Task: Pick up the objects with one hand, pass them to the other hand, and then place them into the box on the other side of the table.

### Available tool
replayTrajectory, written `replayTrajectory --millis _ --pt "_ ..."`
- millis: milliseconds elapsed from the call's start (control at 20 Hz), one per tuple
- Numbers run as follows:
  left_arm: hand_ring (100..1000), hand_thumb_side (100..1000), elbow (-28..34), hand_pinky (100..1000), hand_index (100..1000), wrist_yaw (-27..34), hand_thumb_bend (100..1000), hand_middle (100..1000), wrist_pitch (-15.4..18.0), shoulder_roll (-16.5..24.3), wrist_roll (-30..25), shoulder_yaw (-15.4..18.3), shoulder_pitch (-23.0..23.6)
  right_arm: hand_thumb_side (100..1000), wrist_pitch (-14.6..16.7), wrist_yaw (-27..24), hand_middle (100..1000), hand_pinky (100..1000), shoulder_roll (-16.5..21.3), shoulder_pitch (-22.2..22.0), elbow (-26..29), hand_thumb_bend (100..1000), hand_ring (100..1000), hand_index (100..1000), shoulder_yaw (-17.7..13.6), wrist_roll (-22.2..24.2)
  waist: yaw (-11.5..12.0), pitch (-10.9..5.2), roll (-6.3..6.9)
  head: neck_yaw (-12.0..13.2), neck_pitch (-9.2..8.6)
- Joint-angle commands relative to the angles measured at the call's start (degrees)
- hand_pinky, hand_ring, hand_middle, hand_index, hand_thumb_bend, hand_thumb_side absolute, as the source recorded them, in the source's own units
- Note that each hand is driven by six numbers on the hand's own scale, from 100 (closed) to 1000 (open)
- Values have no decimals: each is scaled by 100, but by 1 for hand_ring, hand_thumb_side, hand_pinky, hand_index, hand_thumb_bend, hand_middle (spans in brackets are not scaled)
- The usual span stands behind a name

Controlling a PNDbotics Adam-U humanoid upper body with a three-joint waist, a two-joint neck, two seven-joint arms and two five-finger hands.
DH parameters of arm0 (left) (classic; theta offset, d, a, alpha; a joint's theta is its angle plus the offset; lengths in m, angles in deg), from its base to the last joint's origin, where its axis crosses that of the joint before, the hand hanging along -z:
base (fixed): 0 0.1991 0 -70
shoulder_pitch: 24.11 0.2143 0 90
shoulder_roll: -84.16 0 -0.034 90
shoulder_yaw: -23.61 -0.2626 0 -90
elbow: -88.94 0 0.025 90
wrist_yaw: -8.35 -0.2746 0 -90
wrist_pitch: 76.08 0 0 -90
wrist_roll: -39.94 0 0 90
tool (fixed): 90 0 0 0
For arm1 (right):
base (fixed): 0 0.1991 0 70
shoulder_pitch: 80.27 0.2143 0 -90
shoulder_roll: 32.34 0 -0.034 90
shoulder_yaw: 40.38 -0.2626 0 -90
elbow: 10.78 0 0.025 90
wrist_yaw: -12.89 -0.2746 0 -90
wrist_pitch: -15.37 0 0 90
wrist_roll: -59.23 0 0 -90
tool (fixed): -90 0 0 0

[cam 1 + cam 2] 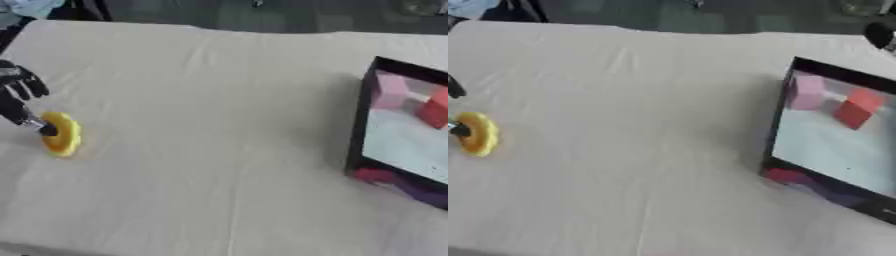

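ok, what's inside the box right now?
The box holds a pink block and a red block near its far end, on a pale floor. The dark near wall hides the inside bottom edge, and the picture's right edge cuts the rest off.

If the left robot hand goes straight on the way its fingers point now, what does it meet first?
The left robot hand points down toward the yellow ring, and a fingertip already looks to touch it. Behind the ring lies only the cloth-covered table, though depth is unclear.
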Motion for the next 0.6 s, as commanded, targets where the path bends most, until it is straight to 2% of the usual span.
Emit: replayTrajectory --millis 50,150,250,400,600 --pt "804 276 -134 795 801 -159 765 752 91 55 -119 -26 -151 301 -4 18 776 906 150 32 104 686 930 873 -41 -1 -7 -163 24 10 -90" --pt "806 254 -245 796 796 -222 749 753 147 -3 -201 -45 -191 301 -9 22 775 906 143 22 104 686 930 873 -41 -5 -12 -155 17 5 -100" --pt "808 100 -345 798 774 -262 647 751 217 -52 -294 -46 -234 301 -12 27 773 906 136 11 104 686 928 872 -41 -8 -17 -148 10 3 -104" --pt "809 100 -414 799 757 -300 592 747 355 -78 -458 -8 -312 301 -24 33 770 905 130 -12 104 686 931 869 -37 -10 -15 -138 7 -4 -99" --pt "810 100 -351 801 753 -471 576 749 450 -58 -533 63 -388 300 -56 48 778 905 121 -20 104 685 931 867 -18 -4 -8 -131 16 -12 -82"
